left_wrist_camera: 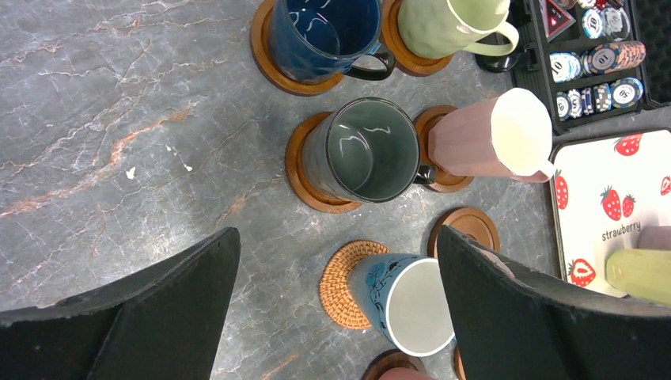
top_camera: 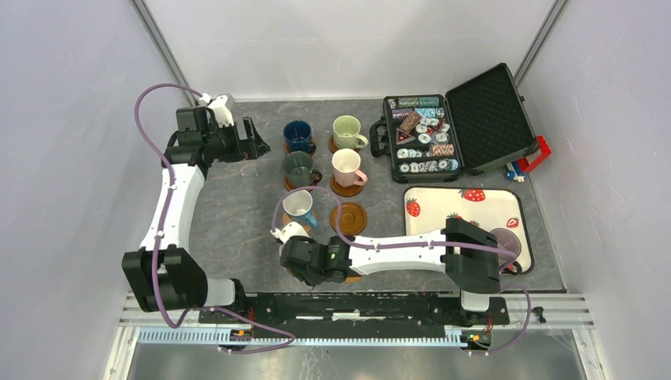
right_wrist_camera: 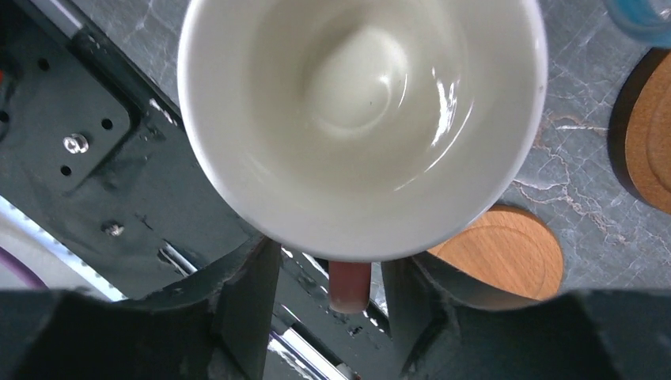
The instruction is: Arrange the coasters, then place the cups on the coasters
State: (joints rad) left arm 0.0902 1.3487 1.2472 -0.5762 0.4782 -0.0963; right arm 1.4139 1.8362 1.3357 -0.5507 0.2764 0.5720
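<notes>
The right gripper is releasing a cup at the table's near edge, fingers parted either side of its handle with gaps showing. Next it needs a straight retreat without snagging that handle. The left gripper hangs spread wide and empty. The cup's bowl hides whether it sits squarely on the light coaster.

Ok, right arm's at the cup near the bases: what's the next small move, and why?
Probably lift the right gripper straight up with the jaws apart. They stand either side of the handle of the cup with gaps showing, and a coaster peeks out beneath it, so it looks set down. A sideways pull could catch the handle.
</notes>
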